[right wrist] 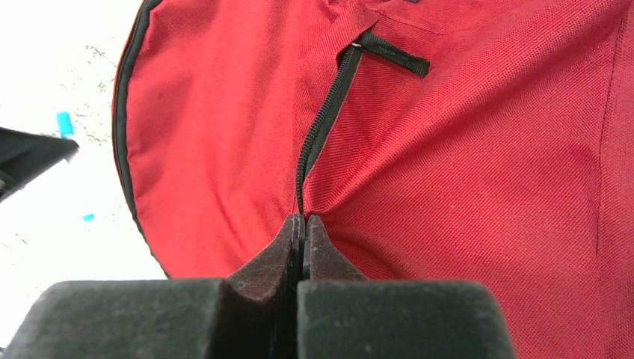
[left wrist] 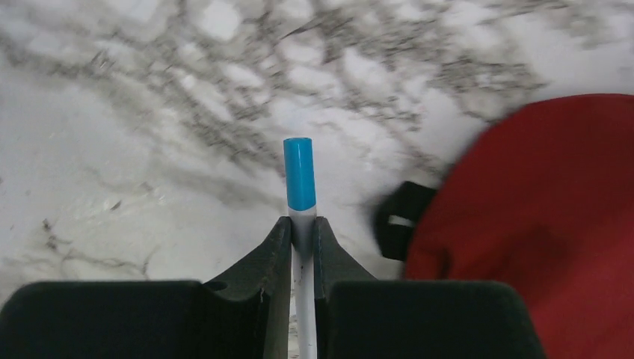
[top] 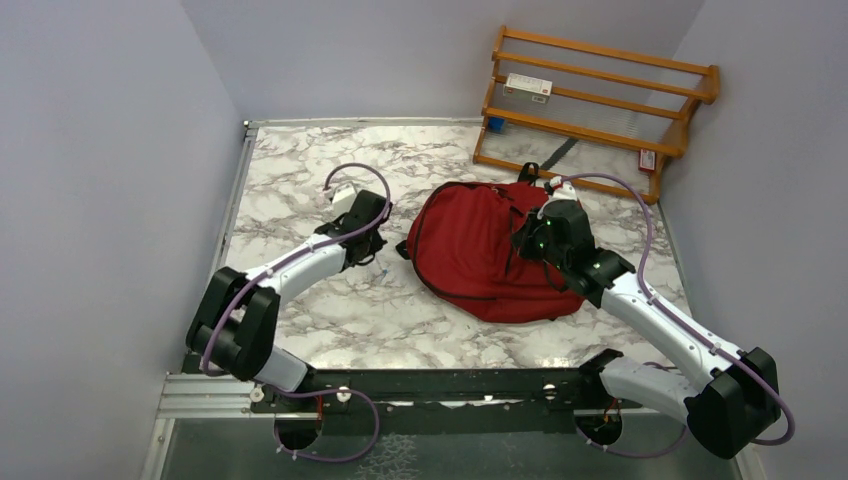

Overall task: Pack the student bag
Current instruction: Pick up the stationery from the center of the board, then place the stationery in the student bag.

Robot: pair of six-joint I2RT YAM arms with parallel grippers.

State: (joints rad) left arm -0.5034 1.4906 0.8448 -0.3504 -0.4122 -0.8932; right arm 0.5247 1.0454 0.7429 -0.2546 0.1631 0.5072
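The student bag is a dark-red backpack lying flat in the middle of the marble table. My right gripper is over its right part, jaws shut on the bag's fabric at the black zipper line, as the right wrist view shows. The zipper's black pull tab lies farther along, away from the jaws. My left gripper is shut on a white pen with a blue cap and holds it just left of the bag; in the top view this gripper is beside the bag's left edge.
A wooden rack stands at the back right with a white box on a shelf and a small red-and-white item lower down. Grey walls close in the table on the left, back and right. The small blue bit is an end of the held pen.
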